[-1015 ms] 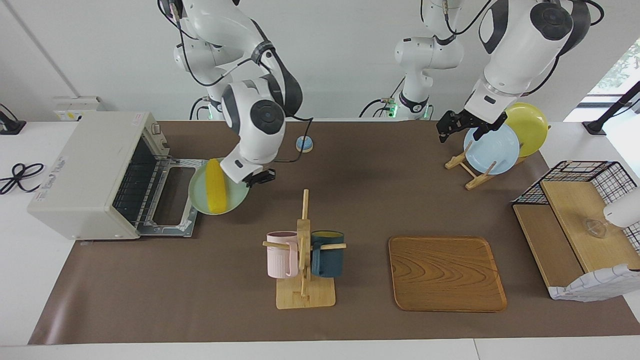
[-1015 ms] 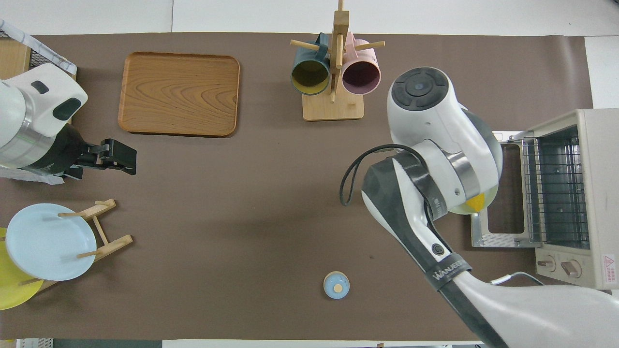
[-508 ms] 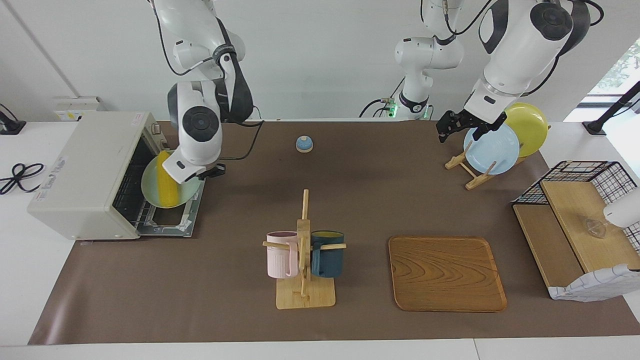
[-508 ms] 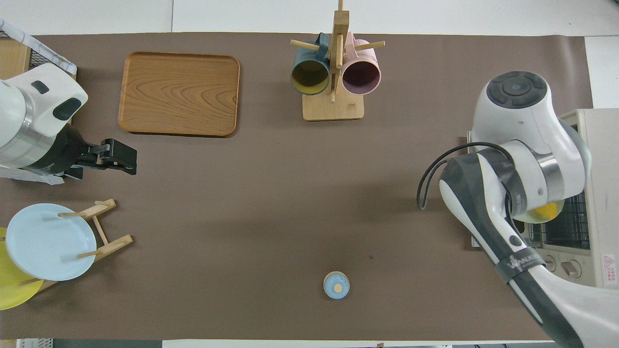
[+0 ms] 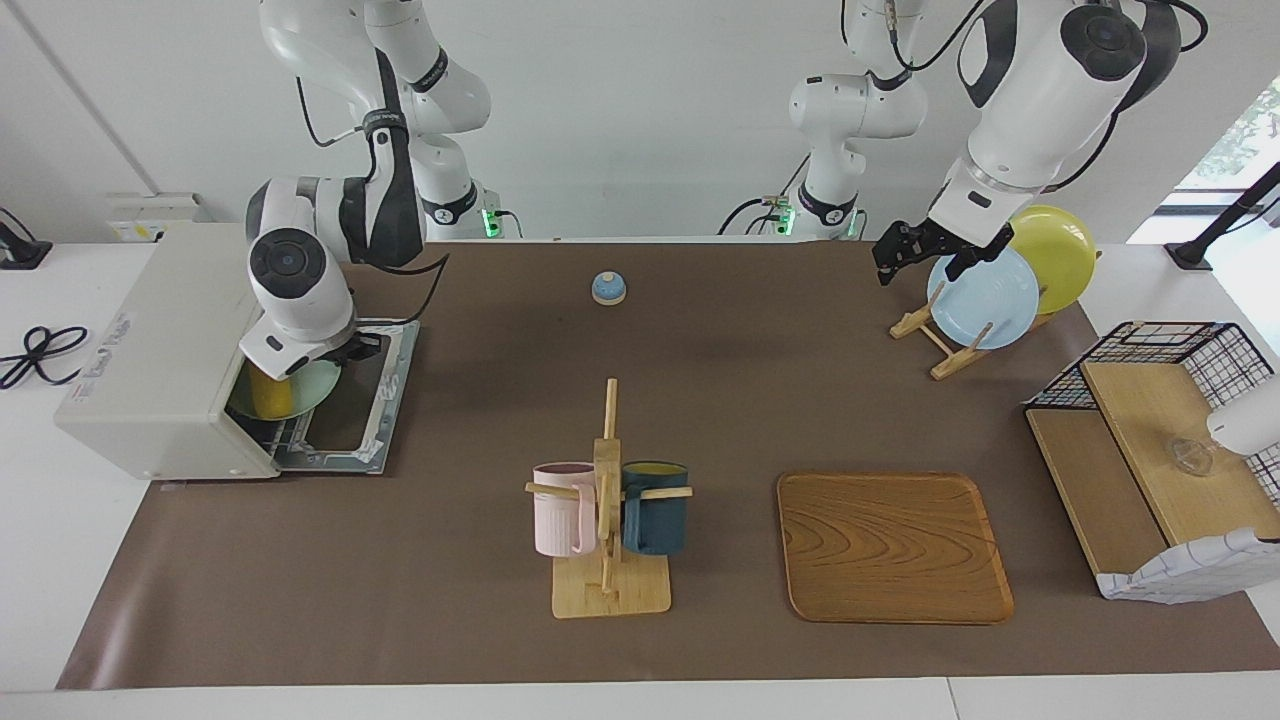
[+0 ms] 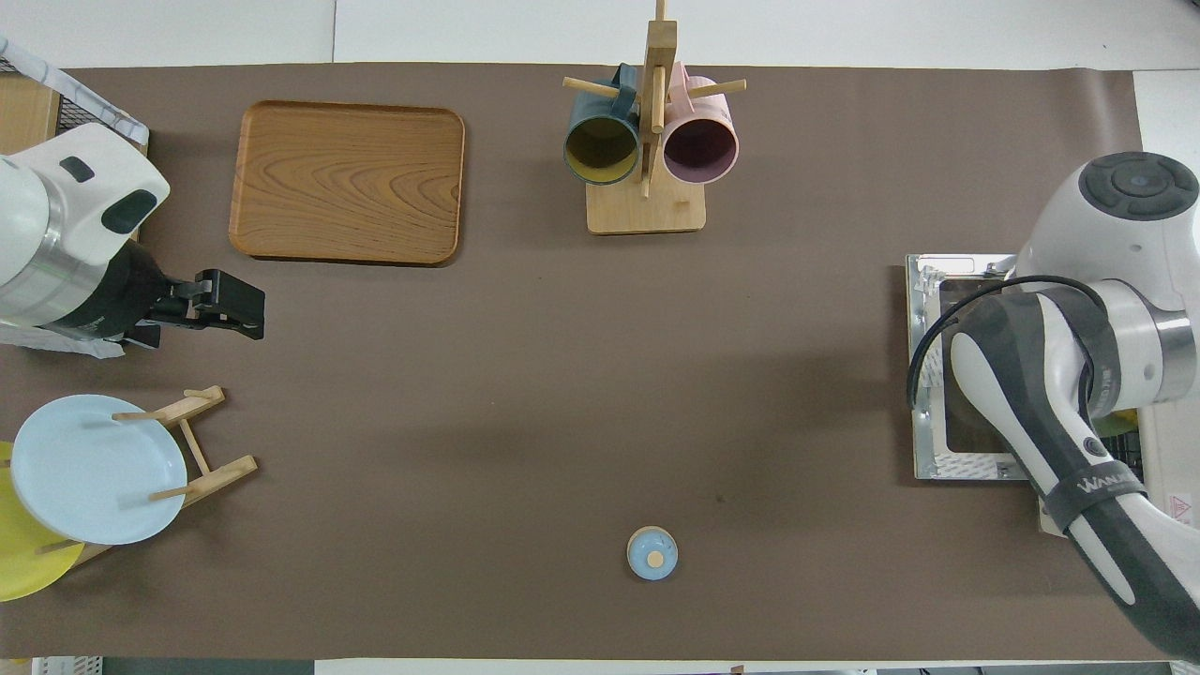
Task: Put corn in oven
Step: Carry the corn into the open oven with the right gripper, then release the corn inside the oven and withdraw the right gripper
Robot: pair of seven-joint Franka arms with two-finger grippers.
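The yellow corn [image 5: 268,396] lies on a pale green plate [image 5: 318,381]. My right gripper [image 5: 357,347] is shut on the plate's rim and holds it level in the mouth of the off-white oven [image 5: 165,335]. Plate and corn are partly inside, over the wire rack. The oven's glass door [image 5: 352,405] lies dropped open on the table. In the overhead view my right arm covers the oven, and only a sliver of the plate [image 6: 1118,427] shows beside the open door [image 6: 937,375]. My left gripper [image 5: 915,266] waits open and empty above the plate rack.
A wooden mug tree [image 5: 607,500] with a pink and a dark blue mug stands mid-table. A wooden tray [image 5: 890,545] lies beside it. A rack [image 5: 945,345] holds a blue and a yellow plate. A small blue knob [image 5: 608,288] sits near the robots. A wire basket [image 5: 1160,450] stands at the left arm's end.
My right arm has swung the plate with the corn from beside the open door into the oven's mouth. The left arm has not moved.
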